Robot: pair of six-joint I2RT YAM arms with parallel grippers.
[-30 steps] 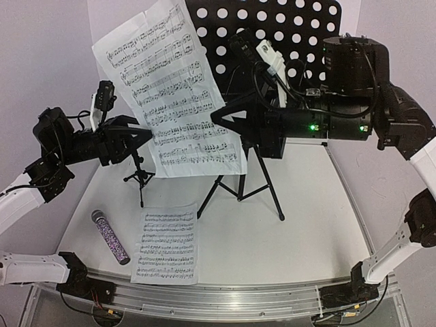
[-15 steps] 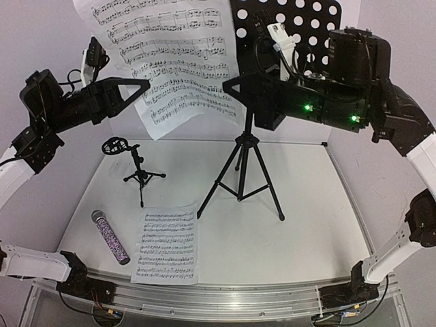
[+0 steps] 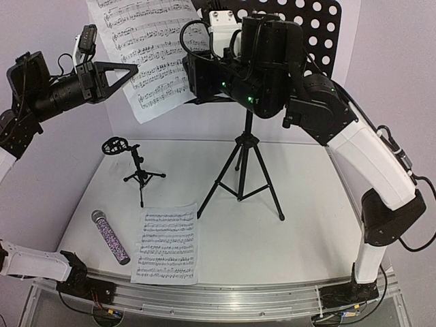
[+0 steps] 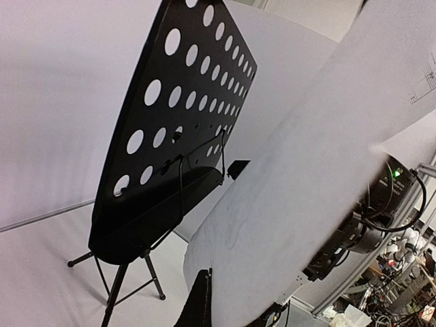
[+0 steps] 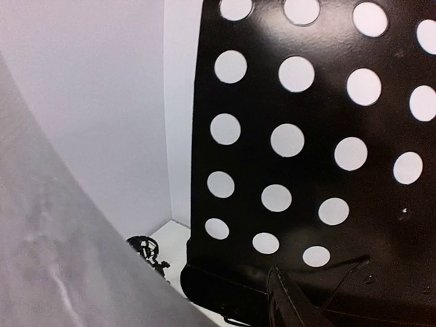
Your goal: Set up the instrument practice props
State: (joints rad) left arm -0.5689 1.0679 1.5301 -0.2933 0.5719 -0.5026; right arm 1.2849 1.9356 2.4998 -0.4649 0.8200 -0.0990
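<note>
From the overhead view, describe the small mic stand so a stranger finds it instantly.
Find the tall black music stand mid-table. Left of it stands the small mic stand, behind the purple microphone. It alone is a short tripod topped by an empty round clip.

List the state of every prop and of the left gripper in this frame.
Music stand: upright on spread tripod legs, tray bare.
Raised sheet-music page: in the air, pinched at its edge.
Left gripper: shut on the raised sheet-music page.
Second sheet-music page: lying flat on the table.
Microphone: lying on the table, not in a holder.
Mic stand: upright, clip empty.
</note>
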